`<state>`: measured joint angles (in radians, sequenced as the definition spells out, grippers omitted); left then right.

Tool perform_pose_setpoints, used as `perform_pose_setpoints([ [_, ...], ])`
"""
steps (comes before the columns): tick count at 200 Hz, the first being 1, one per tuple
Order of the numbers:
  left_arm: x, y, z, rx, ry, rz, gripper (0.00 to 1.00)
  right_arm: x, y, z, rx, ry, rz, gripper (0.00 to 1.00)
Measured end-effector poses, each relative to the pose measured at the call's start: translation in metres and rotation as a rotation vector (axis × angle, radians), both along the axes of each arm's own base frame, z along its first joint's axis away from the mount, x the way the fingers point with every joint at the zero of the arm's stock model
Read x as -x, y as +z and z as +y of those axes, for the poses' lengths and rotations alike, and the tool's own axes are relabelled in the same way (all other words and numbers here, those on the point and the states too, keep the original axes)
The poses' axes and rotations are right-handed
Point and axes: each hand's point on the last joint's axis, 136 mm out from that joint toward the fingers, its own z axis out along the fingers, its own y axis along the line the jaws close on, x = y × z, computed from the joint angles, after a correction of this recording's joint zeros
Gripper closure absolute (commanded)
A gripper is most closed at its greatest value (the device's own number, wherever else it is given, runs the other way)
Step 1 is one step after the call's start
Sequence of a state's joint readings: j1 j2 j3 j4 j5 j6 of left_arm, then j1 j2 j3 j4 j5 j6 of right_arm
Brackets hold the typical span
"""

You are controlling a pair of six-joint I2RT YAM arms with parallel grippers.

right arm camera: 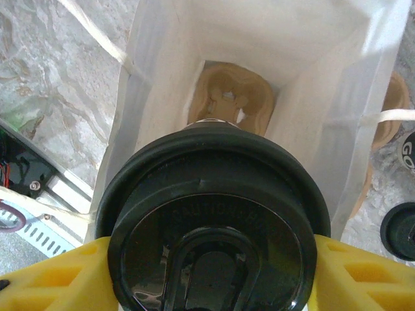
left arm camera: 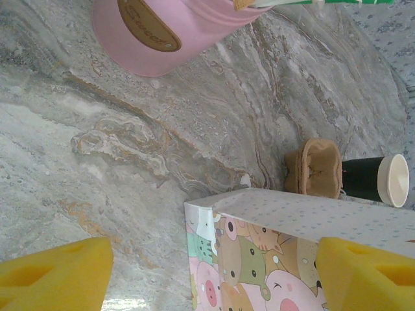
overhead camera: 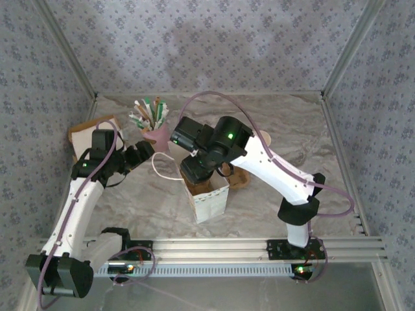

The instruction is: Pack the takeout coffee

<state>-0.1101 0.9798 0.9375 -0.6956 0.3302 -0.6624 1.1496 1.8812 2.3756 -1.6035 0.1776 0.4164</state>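
Right pincer (right arm camera: 207,282) has the takeout coffee (right arm camera: 207,214) gripped, a yellow pad on either side of its black lid, right over the open mouth of the white bag (right arm camera: 155,71) (brown cup tray (right arm camera: 230,97) at the bottom). Left pincer (left arm camera: 211,275) is spread wide and holds nothing, well above the desk (left arm camera: 130,162) near the bag.

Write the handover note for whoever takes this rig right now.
Left gripper: open, empty, facing the paper bag.
Right gripper: shut on the takeout coffee, lid on, held above the bag's open mouth.
Done: cup lidded and lifted.
Left: lower it into the brown carrier inside the bag, then release.
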Motion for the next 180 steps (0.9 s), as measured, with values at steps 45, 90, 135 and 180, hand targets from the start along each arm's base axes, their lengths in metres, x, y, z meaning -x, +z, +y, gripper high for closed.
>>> perform_pose_setpoints([
  [45, -0.002, 0.001, -0.001, 0.004, -0.003, -0.013, 0.18, 0.005, -0.014, -0.001, 0.038, 0.011, 0.037, 0.36],
  [90, -0.002, 0.001, -0.001, 0.005, -0.003, -0.013, 0.19, 0.008, -0.029, -0.004, 0.084, 0.017, 0.066, 0.36],
  [135, -0.002, 0.001, -0.001, 0.007, -0.005, -0.013, 0.19, 0.010, -0.037, -0.006, 0.109, 0.018, 0.083, 0.36],
  [180, -0.002, 0.001, -0.003, 0.012, -0.010, -0.012, 0.19, 0.009, -0.050, -0.002, 0.141, 0.019, 0.104, 0.36],
])
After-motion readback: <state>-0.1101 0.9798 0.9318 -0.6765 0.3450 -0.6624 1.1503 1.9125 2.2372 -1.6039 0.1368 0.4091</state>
